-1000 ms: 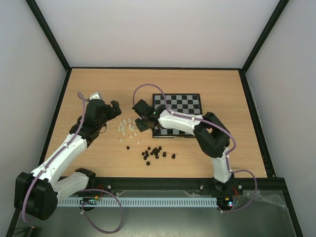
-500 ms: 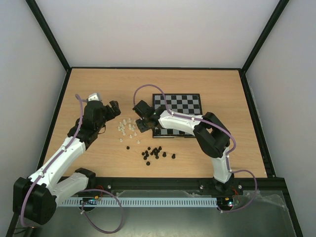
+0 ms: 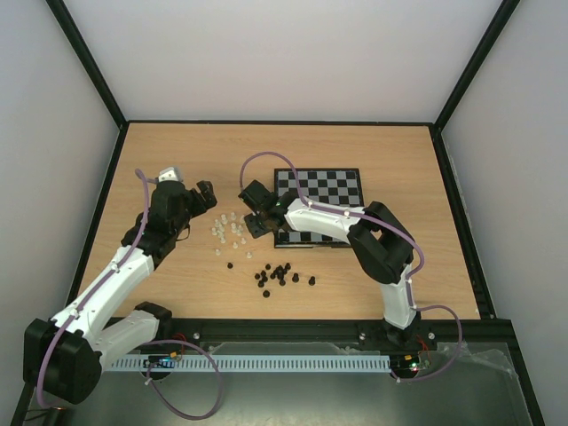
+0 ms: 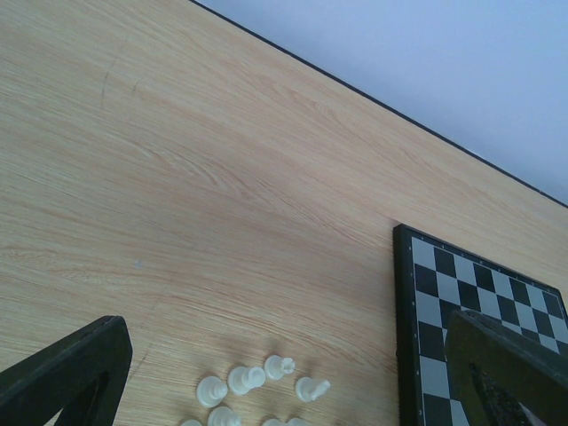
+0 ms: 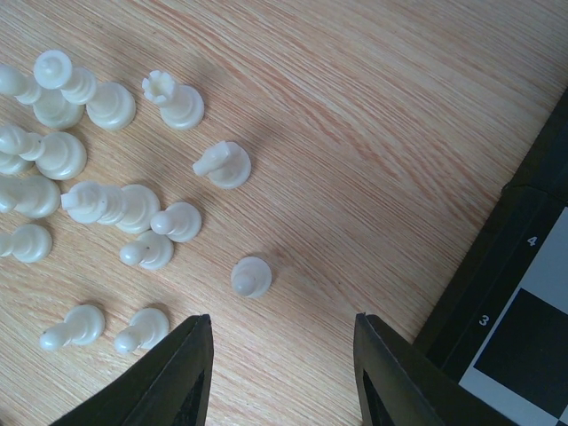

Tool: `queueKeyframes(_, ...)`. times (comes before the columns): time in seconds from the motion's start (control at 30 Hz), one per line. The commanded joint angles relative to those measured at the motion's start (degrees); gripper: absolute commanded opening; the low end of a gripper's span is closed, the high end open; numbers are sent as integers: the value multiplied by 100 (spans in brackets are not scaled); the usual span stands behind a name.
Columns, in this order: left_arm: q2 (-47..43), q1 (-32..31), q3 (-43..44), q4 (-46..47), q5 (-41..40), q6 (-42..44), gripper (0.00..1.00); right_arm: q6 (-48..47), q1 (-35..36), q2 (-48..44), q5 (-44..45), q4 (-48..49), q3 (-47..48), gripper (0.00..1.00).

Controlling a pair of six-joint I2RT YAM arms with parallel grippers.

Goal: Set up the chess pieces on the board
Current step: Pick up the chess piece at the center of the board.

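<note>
The white chess pieces (image 3: 228,229) lie in a loose cluster on the wood, left of the board (image 3: 330,191). My right gripper (image 3: 255,216) hovers at the cluster's right edge, by the board's near-left corner. Its wrist view shows the right gripper (image 5: 282,324) open and empty, with a lone white pawn (image 5: 251,277) just ahead of the gap and several more pieces (image 5: 98,191) further left. My left gripper (image 3: 206,196) is up-left of the cluster. It stands open wide (image 4: 284,337), with a few white pieces (image 4: 257,380) on the table between its fingers and nothing held.
Small black pieces (image 3: 280,273) are scattered on the table nearer the arm bases. The board's dark border (image 4: 404,302) shows at the right of the left wrist view, and its side edge at the right of the right wrist view. Black rails edge the table.
The left arm's wrist and elbow shifted slightly to the left, with its gripper staying near the white pieces. The right arm has stayed put.
</note>
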Motion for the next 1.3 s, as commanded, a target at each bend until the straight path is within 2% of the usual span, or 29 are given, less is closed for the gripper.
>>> queueKeyframes(0.0,-120,-9,-23,-19,-75,-14,99,-43,46,-185,66,-145,-5,45)
queueKeyframes(0.23,-154,-3,-53,-31,-113,-9,100,-27,59,-212,9,-118,-16,46)
queueKeyframes(0.37,-181,-9,-39,-46,-181,-15,99,-44,59,-130,-1,-121,49,51)
queueKeyframes(0.6,-244,-1,-86,-116,-345,-11,100,-18,53,117,80,-249,183,51)
queueKeyframes(1.13,-194,0,-86,-91,-325,-5,100,-51,167,605,350,-477,625,45)
queueKeyframes(1.27,-182,-1,-84,-82,-312,-2,100,-64,165,716,364,-512,721,35)
